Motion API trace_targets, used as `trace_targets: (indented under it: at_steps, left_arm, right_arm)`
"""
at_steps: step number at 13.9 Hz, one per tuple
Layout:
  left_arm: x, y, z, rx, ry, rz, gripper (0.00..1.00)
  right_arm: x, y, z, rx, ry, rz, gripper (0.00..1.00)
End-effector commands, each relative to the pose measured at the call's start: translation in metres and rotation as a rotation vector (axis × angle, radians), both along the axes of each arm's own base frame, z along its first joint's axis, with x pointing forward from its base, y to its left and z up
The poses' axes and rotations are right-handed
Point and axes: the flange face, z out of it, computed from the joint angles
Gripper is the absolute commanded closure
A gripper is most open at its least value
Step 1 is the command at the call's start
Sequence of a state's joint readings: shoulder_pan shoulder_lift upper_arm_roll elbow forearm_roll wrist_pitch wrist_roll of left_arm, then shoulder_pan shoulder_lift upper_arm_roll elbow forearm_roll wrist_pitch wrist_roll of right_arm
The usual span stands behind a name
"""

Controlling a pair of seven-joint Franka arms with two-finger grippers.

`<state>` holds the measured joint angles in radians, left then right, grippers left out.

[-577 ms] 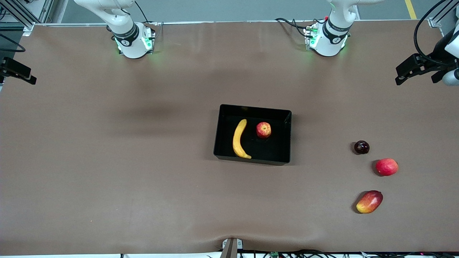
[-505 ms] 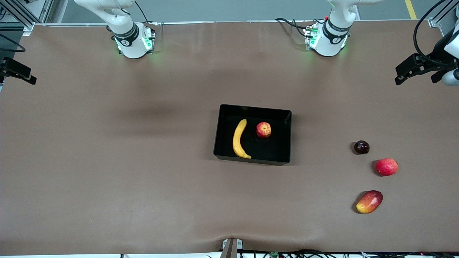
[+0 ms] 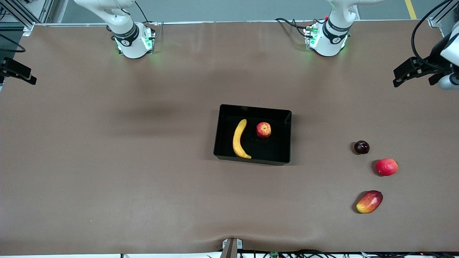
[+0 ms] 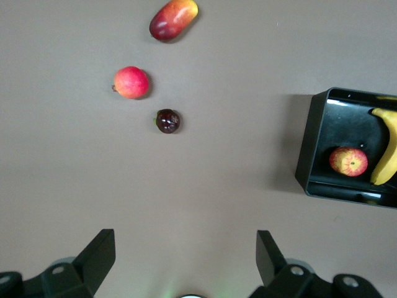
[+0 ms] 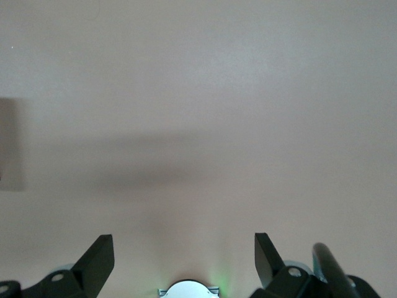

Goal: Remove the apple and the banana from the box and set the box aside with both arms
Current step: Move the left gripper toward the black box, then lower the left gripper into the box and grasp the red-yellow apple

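Observation:
The black box (image 3: pixel 276 145) sits mid-table. The yellow banana (image 3: pixel 238 139) and the small red apple with yellow patches (image 3: pixel 263 129) lie in it, side by side and apart. The left wrist view also shows the box (image 4: pixel 316 143), the apple (image 4: pixel 348 161) and the banana (image 4: pixel 388 149). My left gripper (image 4: pixel 185 254) is open and empty, high over bare table near its base. My right gripper (image 5: pixel 183 257) is open and empty over bare table near its base. Both grippers show at the edges of the front view.
A dark plum (image 3: pixel 361 147), a bigger all-red fruit (image 3: pixel 386 167) and a red-yellow mango (image 3: pixel 369 201) lie on the table toward the left arm's end. My black grippers hang over both table ends (image 3: pixel 412 70) (image 3: pixel 16 70).
My left gripper shifted slightly. The box and all the fruits have not moved.

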<state>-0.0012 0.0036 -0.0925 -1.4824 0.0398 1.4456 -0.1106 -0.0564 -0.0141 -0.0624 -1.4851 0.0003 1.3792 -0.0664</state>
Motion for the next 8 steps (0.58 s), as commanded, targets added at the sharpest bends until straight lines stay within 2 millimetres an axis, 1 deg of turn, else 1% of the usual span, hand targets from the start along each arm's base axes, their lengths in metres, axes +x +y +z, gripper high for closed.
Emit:
trace_targets:
  at_steps: [1, 2, 4, 6, 8]
  left_arm:
    - [0.006, -0.03, -0.039, -0.001, 0.097, -0.039, 0.0]
    - [0.009, -0.038, -0.052, 0.002, 0.112, -0.026, 0.0]
    - [0.011, -0.078, -0.08, 0.011, 0.125, -0.028, 0.0]
    - [0.01, -0.111, -0.115, 0.021, 0.133, -0.008, 0.0]
    - [0.005, -0.146, -0.151, 0.017, 0.105, -0.035, 0.0]
  right_arm:
    - [0.001, -0.004, 0.0, 0.022, 0.0, -0.001, 0.0]
    - [0.001, -0.004, 0.0, 0.022, 0.0, -0.001, 0.0]
    - [0.001, -0.004, 0.001, 0.023, -0.004, -0.001, 0.0]
    - [0.002, -0.001, 0.003, 0.046, -0.015, 0.002, 0.0]
    - [0.003, -0.007, 0.0, 0.078, -0.014, -0.013, 0.0]
